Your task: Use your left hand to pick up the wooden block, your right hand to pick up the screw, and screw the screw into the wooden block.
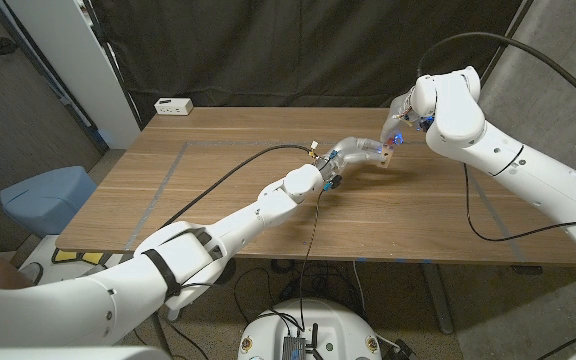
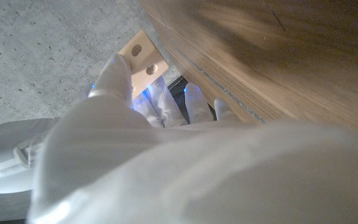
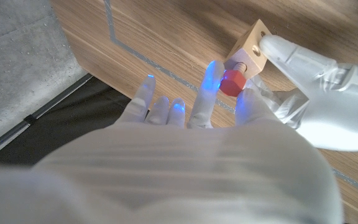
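My left hand (image 1: 351,153) holds the small pale wooden block (image 1: 384,153) above the table's middle right. The block (image 2: 143,57) shows two round holes on its face in the left wrist view, with my left hand's fingers (image 2: 114,78) wrapped around it. A screw with a red head (image 3: 232,83) sticks in the block (image 3: 251,48). My right hand (image 1: 405,118) comes in from the far right and opens two fingertips around the red head. In the right wrist view my left hand (image 3: 306,87) grips the block's other side.
A white power strip (image 1: 173,105) lies at the table's far left corner. A black cable (image 1: 238,170) runs across the tabletop (image 1: 268,125) towards my left wrist. A blue bin (image 1: 46,197) stands off the table's left side. Grey tape lines (image 1: 163,180) mark the wood.
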Available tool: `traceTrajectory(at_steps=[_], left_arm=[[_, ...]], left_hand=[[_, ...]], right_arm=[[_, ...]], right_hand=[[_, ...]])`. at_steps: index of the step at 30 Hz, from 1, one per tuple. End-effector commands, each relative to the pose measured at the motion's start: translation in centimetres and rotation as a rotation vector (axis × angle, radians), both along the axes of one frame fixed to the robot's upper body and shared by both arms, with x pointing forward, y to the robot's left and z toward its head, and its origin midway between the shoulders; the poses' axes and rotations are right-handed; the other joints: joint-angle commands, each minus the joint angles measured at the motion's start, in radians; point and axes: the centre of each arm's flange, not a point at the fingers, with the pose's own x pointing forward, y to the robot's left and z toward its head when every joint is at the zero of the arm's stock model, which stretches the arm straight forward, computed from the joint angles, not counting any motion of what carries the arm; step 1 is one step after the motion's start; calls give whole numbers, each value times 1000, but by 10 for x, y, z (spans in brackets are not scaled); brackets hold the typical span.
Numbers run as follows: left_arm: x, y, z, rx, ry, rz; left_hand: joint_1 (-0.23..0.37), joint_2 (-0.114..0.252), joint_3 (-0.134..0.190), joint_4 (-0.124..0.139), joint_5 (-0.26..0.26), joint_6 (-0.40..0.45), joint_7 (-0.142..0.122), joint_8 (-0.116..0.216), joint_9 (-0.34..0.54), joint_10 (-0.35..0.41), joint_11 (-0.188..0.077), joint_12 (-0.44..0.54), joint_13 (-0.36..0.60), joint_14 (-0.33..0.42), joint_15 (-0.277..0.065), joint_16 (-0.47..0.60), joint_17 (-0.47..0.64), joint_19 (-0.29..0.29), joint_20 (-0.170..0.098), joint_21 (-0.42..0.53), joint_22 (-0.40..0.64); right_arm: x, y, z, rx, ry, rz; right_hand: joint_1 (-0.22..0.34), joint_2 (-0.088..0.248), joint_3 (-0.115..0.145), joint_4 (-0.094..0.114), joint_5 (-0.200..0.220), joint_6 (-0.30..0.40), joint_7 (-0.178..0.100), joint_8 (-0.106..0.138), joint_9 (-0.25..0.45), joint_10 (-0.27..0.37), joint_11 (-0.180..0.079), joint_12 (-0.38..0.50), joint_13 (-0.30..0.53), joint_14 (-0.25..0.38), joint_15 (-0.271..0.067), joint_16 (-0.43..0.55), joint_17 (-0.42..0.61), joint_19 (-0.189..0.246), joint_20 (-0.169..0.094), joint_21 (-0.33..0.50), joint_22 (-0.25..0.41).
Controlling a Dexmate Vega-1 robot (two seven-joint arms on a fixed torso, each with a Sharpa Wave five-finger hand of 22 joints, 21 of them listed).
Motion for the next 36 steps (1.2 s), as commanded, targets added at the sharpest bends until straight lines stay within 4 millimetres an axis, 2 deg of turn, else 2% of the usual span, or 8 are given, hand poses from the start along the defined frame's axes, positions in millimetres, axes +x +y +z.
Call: traceTrajectory(at_steps=[1,7,9,15,21,24,29,36], left_arm=[[1,-2,0,-2,2,-4],[0,-2,1,-3,-3,-2],[-1,-2,1,-3,-4,-3],[-1,-2,1,-4,-5,-3],[-2,-2,0,-5,-6,-4],[-2,-1,0,-7,-7,-4],[-2,-1,0,-7,-8,-4],[-2,-1,0,-6,-5,-5]], left_hand=[[3,21,8,6,5,96,14,9,6,11,-4,6,81,10,-59,2,5,0,5,-3,6],[3,21,9,5,5,98,15,10,6,12,-4,6,81,11,-60,2,5,1,5,-2,6],[3,21,9,5,5,97,15,10,6,13,-4,6,81,11,-60,2,5,1,5,-2,6],[1,22,9,7,6,99,14,10,6,14,-4,6,81,12,-59,2,5,1,5,-2,6],[-2,23,9,8,7,99,16,10,6,13,-4,5,82,10,-57,1,5,0,5,-2,6],[-2,22,9,8,7,98,16,10,6,13,-4,4,82,11,-58,0,4,0,6,-3,6],[-1,23,10,8,7,96,16,9,6,12,-4,4,82,12,-58,1,4,1,6,-2,6],[0,23,10,6,8,95,16,8,7,11,-4,3,82,11,-57,0,4,0,7,-2,6]], right_arm=[[1,-1,0,-10,-3,-17],[0,-1,1,-7,-10,-9],[0,0,1,-7,-13,-12],[-2,1,2,-12,-20,-12],[-5,1,3,-22,-19,-18],[-6,1,4,-22,-15,-22],[-7,2,4,-23,-7,-31],[-8,0,4,-21,1,-34]], right_hand=[[-29,-4,-14,3,-4,31,2,3,-14,16,-1,2,-2,13,-2,1,0,14,2,0,6],[-77,-20,-37,15,-1,63,8,-3,-39,30,0,-1,-2,22,-3,-2,-2,19,3,-1,6],[-116,-30,-56,30,1,67,8,-11,-52,35,4,-3,-2,25,-3,-5,-2,20,2,-2,6],[-169,-45,-83,50,8,72,11,-22,-69,41,9,-6,-2,29,-2,-8,-2,24,1,-2,6],[-242,-71,-122,77,22,66,17,-41,-90,41,16,-12,-1,33,1,-15,-2,23,-2,-4,6],[-261,-79,-133,83,28,52,15,-51,-96,40,24,-14,-1,33,1,-17,-3,22,-3,-6,6],[-294,-93,-154,94,43,-12,17,-83,-105,18,44,-24,-1,28,11,-26,-4,12,0,-9,6],[-304,-95,-162,95,58,-91,25,-107,-93,4,66,-27,1,20,23,-36,-6,2,7,-11,6]])
